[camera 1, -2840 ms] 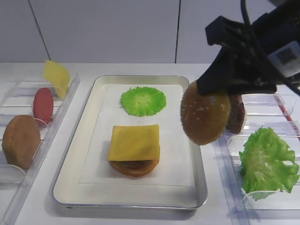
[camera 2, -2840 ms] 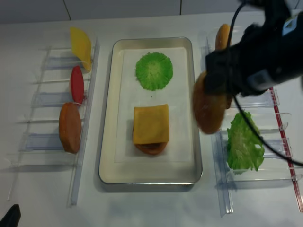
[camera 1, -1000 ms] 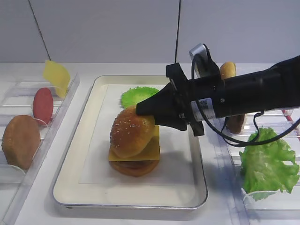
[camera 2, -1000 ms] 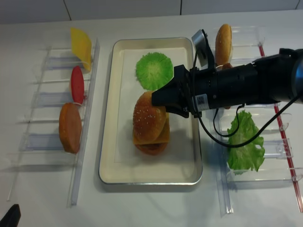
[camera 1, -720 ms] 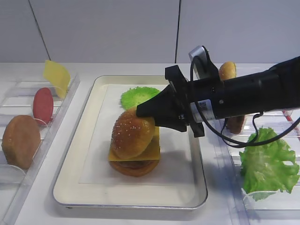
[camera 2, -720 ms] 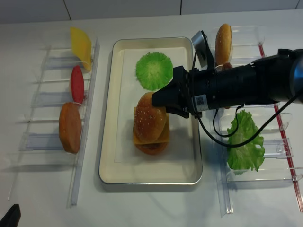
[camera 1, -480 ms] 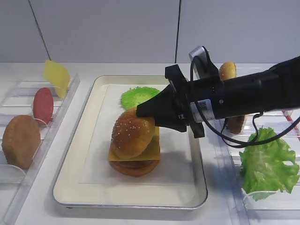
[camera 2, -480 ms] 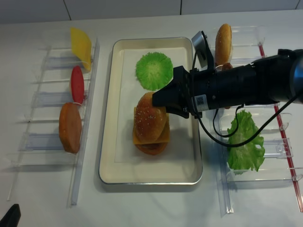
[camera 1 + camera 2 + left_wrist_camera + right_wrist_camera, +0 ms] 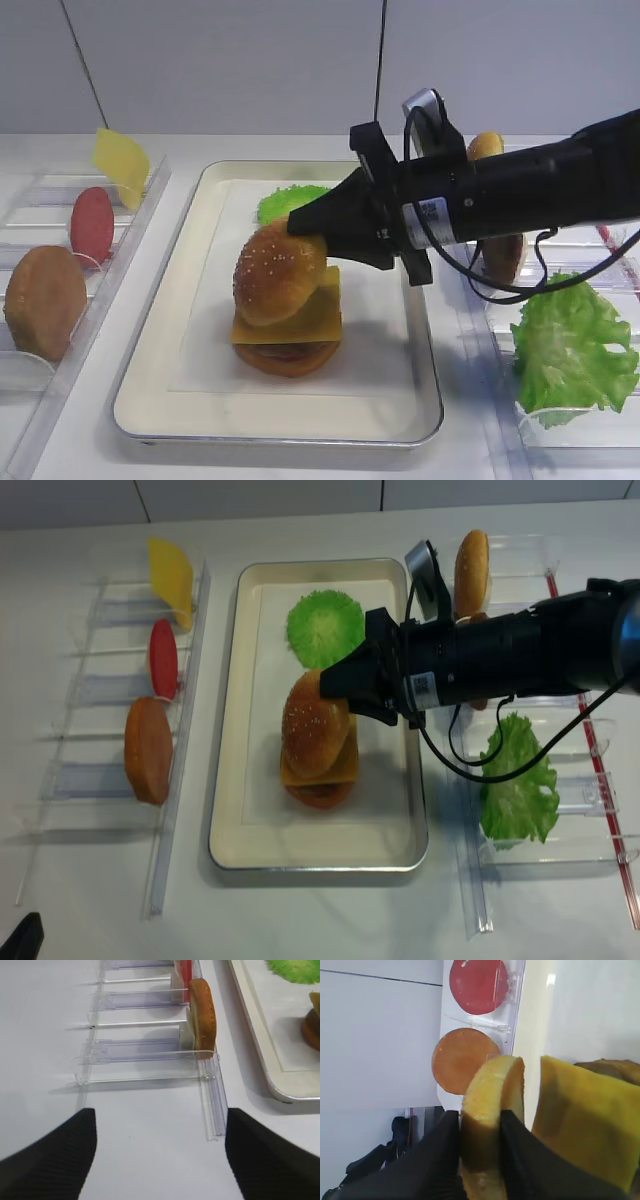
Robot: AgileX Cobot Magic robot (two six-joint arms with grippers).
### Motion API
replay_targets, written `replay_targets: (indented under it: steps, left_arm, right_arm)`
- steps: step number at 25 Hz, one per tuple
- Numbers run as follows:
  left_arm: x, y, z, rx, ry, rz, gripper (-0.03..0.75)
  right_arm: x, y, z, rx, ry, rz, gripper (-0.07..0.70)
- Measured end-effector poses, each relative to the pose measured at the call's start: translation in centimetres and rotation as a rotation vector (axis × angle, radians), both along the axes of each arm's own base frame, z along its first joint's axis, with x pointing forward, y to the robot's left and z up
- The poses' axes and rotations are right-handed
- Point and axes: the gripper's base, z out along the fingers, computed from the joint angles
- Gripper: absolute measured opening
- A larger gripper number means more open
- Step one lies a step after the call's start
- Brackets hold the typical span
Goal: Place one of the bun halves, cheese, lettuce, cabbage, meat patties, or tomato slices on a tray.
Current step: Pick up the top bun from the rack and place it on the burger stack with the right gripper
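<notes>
My right gripper (image 9: 312,226) is shut on the rim of a sesame bun half (image 9: 278,272), seen edge-on between the black fingers (image 9: 440,1145) in the right wrist view. The bun hangs tilted over a yellow cheese (image 9: 305,315) slice, its lower edge touching the slice. The cheese lies on a brown disc (image 9: 285,358) on the silver tray (image 9: 150,380). A green cabbage round (image 9: 325,628) lies at the tray's far end. My left gripper (image 9: 160,1160) stands open over bare table.
The left rack (image 9: 100,690) holds a cheese slice (image 9: 172,578), a tomato slice (image 9: 163,658) and a plain brown disc (image 9: 148,748). The right rack (image 9: 590,790) holds another bun (image 9: 471,565), a dark patty (image 9: 500,258) partly behind the arm, and lettuce (image 9: 515,780).
The right gripper carried the bun from the right rack over the tray and onto the cheese. Over the last second it rose slightly and the bun tilted more. The left gripper stayed put.
</notes>
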Motion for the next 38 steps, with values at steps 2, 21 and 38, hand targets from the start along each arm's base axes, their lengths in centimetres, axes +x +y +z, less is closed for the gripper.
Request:
replay_targets:
  steps: [2,21,38]
  left_arm:
    - [0.0,0.0,0.0,0.0,0.0,0.0,0.493]
    - [0.0,0.0,0.0,0.0,0.0,0.0,0.493]
    - [0.0,0.0,0.0,0.0,0.0,0.0,0.493]
  right_arm:
    - [0.1,0.1,0.2,0.005,0.003,-0.001,0.219]
    - [0.6,0.3,-1.3,-0.005,0.056,-0.011,0.219]
    - [0.4,0.2,-1.9,-0.071,0.031,0.024,0.522]
